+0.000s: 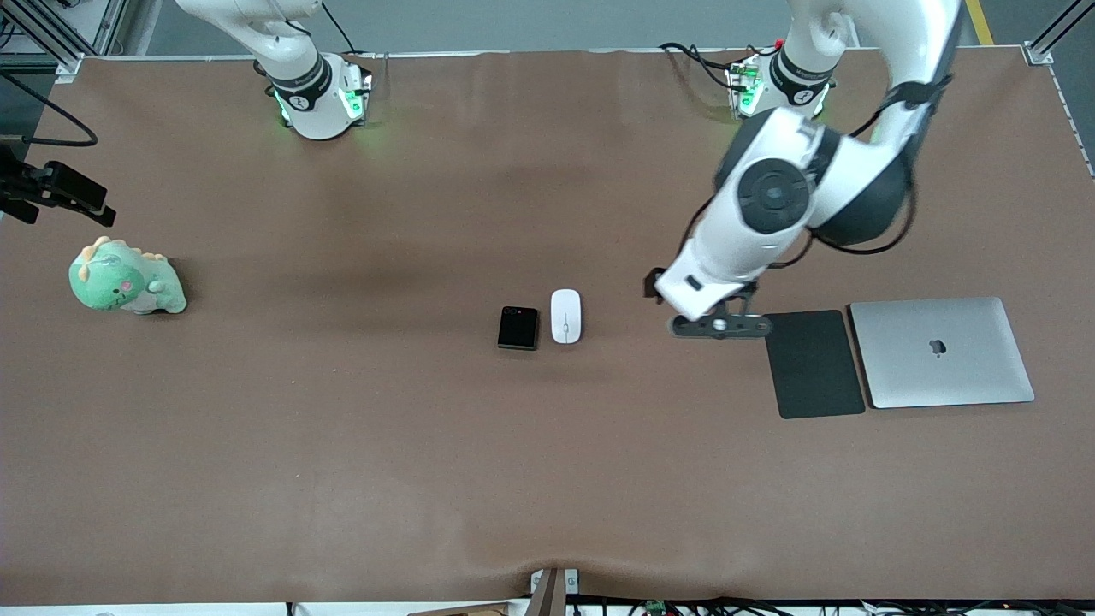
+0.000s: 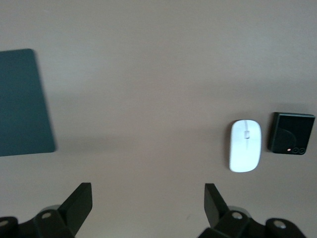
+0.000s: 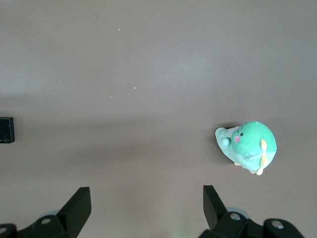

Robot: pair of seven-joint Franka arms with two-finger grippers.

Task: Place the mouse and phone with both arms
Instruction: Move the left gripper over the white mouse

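The white oval mouse (image 1: 565,316) lies flat near the middle of the table. The small black folded phone (image 1: 518,328) lies right beside it, toward the right arm's end. Both also show in the left wrist view, the mouse (image 2: 245,146) and the phone (image 2: 292,132). My left gripper (image 1: 719,327) hangs over bare table between the mouse and the mouse pad, open and empty (image 2: 147,193). My right gripper (image 3: 147,196) is open and empty, high over bare table between the plush toy and the phone (image 3: 6,130). It is at the edge of the front view.
A black mouse pad (image 1: 813,363) and a closed silver laptop (image 1: 941,352) lie side by side toward the left arm's end; the pad (image 2: 22,101) shows in the left wrist view. A green plush dinosaur (image 1: 124,281) sits toward the right arm's end (image 3: 246,145).
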